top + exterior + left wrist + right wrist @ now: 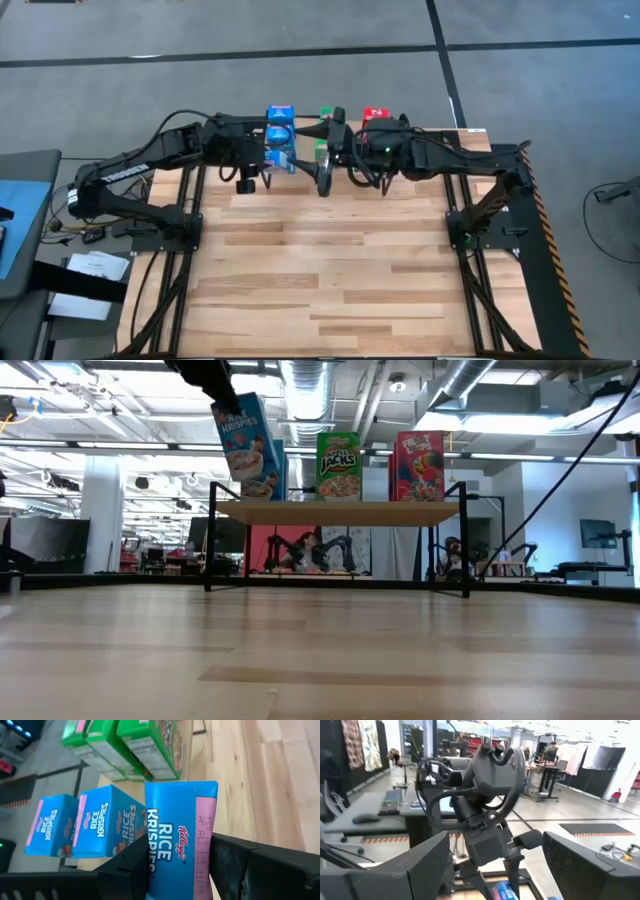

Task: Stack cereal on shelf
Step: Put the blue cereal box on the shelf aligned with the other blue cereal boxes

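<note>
Holding a blue cereal box (177,840) between its two dark fingers (127,870), the left gripper (270,150) hangs over the left end of the shelf (340,511); its jaws pinch the box by the sides, and the low view shows the box (245,448) tilted and lifted, its lower corner about level with the plank; two more blue boxes (80,825) stand on the shelf just beside it, printed "Rice Krispies"; green boxes (130,745) stand farther along the plank, and the low view shows one green front (338,465) upright at the middle and a red box (419,466) upright toward the right end; from above the blue (280,113), green (326,113) and red (375,113) tops sit in a row along the far edge of the wooden table (330,280); the right gripper (325,150) hovers near the middle of the shelf, close to the left arm (487,805), its jaws spread wide with nothing between them.
</note>
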`<state>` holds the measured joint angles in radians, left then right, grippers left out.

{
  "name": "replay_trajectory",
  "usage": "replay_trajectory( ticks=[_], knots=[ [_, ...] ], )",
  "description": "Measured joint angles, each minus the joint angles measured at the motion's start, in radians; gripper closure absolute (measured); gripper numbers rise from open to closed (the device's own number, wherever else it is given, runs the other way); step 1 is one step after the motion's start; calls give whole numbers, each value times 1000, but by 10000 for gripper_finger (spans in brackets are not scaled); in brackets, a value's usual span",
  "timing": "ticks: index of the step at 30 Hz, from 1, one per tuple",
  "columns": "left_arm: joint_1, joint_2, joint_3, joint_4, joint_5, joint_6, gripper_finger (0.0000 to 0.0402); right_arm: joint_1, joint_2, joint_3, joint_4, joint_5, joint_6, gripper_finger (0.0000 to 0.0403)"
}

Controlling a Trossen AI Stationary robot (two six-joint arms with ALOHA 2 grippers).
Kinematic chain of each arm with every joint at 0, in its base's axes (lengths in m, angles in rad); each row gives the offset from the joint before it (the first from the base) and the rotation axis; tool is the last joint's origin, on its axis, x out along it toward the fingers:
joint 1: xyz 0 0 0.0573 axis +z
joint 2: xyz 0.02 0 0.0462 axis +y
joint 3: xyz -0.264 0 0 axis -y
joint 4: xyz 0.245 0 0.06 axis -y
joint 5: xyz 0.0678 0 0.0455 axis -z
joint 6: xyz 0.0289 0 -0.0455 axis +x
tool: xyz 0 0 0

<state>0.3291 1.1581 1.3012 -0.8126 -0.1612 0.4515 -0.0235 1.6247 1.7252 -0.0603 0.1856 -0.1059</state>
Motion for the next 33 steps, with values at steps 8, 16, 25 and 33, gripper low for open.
replay_trajectory(
  ticks=[8,16,25,33],
  knots=[
    [68,42,0,-4,49,14,250,-28,-21,0,-75,0,0,62],
    [117,80,0,4,63,53,250,-52,-20,0,-145,0,0,62],
    [132,88,0,22,78,60,250,-56,-20,0,-170,-1,0,62],
    [132,88,0,22,78,62,250,-62,-19,0,-192,-1,0,62]
  ],
)
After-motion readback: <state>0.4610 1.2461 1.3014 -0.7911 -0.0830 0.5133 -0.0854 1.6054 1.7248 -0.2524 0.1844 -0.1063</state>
